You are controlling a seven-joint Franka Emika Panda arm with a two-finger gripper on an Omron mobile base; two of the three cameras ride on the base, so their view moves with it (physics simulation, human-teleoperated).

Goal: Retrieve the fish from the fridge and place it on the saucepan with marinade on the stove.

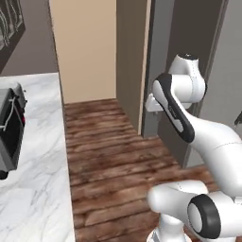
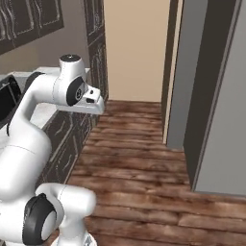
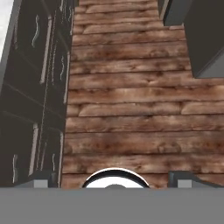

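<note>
The tall grey fridge [image 1: 158,56] stands on the right of the aisle, also seen in the right base view [image 2: 218,105] and at the top right corner of the hand view [image 3: 205,39]. None of its inside shows. My gripper [image 3: 112,178] points down at the wooden floor, open, its two dark fingertips [image 3: 41,178] far apart with nothing between them. The white hand [image 2: 93,103] hangs in mid-aisle, well left of the fridge. The fish, saucepan, marinade and stove are out of view.
A white marble counter [image 1: 33,179] with dark cabinet fronts [image 3: 30,87] runs along the left. A dark appliance [image 1: 9,127] sits on it. A beige wall [image 2: 137,48] closes the far end. Brown plank floor [image 3: 127,109] lies between.
</note>
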